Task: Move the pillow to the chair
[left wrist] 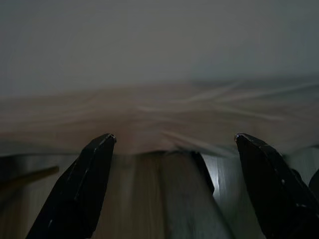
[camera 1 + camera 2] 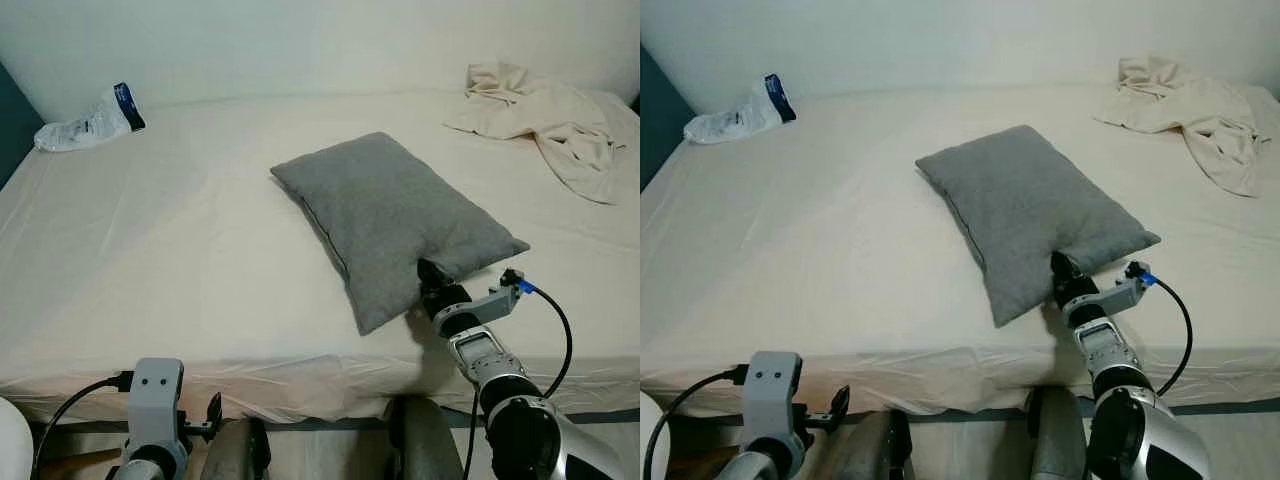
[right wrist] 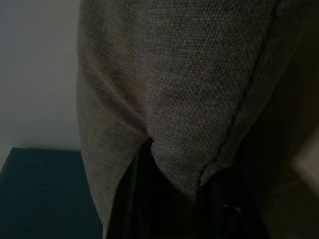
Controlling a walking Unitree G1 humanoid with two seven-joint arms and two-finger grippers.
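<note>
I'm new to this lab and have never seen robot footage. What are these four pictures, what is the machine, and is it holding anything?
The machine is a humanoid robot with two silver arms, each ending in a gripper of two long black fingers. The two wide pictures come from a stereo camera on its head, looking down at a bed with a cream sheet. On it lie a grey pillow, a crumpled beige cloth at the far right and a white plastic package at the far left. The other two pictures come from cameras on the wrists. The right gripper is at the pillow's near edge, and its wrist view shows grey fabric bunched between the fingers, so it seems to have pinched the pillow. The left gripper hangs low before the bed's edge, fingers apart, holding nothing.
</note>
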